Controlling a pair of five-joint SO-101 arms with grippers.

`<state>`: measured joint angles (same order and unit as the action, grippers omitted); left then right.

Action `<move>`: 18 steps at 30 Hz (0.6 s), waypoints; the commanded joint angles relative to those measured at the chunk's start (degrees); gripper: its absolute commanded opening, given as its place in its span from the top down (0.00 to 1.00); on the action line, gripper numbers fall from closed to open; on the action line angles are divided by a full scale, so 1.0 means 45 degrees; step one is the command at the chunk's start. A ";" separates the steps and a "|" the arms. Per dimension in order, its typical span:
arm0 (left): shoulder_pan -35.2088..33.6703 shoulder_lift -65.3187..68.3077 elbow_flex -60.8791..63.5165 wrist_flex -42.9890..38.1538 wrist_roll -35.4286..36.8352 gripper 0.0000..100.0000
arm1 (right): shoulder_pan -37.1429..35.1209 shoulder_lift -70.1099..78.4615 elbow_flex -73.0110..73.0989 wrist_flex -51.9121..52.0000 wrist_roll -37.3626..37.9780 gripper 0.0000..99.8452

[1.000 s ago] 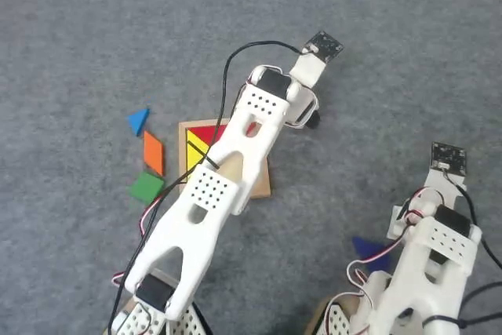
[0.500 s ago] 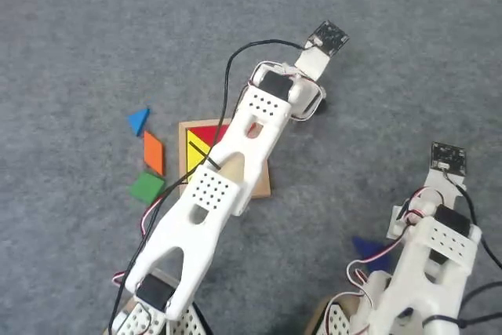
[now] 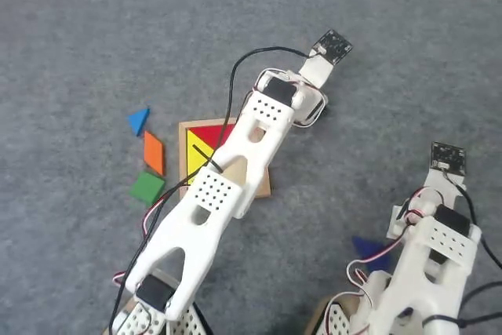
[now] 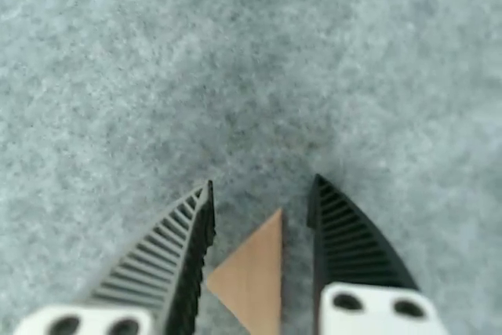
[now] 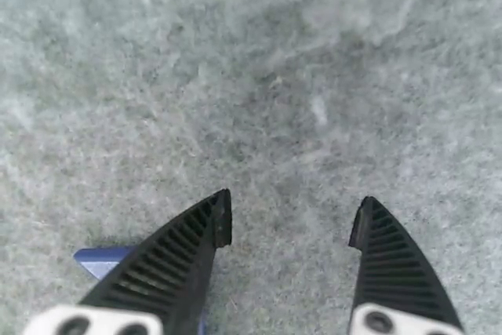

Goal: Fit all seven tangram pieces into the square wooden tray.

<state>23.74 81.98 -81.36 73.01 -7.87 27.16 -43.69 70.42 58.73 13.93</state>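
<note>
Currently the left arm [image 3: 235,170] extends diagonally across the grey carpeted table [image 3: 86,52], covering much of the square wooden tray [image 3: 262,184], with its wrist past the tray's far right corner. In the left wrist view the left gripper [image 4: 263,184] is closing: the jaws stand apart over the carpet, and a tan triangular piece [image 4: 251,280] lies between them. The piece sits close against one ribbed finger [image 4: 184,249], while a strip of carpet shows between it and the other finger, so it is not clamped. The visible part of the tray holds a red piece [image 3: 212,132] along its far edge and a yellow piece [image 3: 196,154] just beside it. Three pieces lie on the carpet to the left of the tray, in a row running from far to near: a blue triangle [image 3: 139,120], an orange parallelogram [image 3: 154,152] and a green square [image 3: 147,187]. The orange and green pieces nearly touch; the blue one is slightly apart. The right arm [image 3: 427,264] stands at the near right, well apart from the tray. The right gripper [image 5: 294,198] is released, jaws wide above bare carpet. A dark blue piece [image 3: 365,247] lies on the carpet just beside this arm; in the right wrist view it is partly hidden behind one finger.
</note>
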 commanded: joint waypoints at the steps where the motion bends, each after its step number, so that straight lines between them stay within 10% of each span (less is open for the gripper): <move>1: -0.0274 -0.0313 0.0107 0.0801 -0.0234 0.83 | -0.0166 0.0049 -0.0371 -0.0205 0.0332 0.75; 18: -0.0020 -0.1543 0.0107 0.4669 -0.0371 0.83 | -0.0166 0.0049 -0.0371 -0.0400 0.0332 0.86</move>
<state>23.30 77.67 -80.84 91.03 -7.87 27.16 -43.69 70.42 58.20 13.93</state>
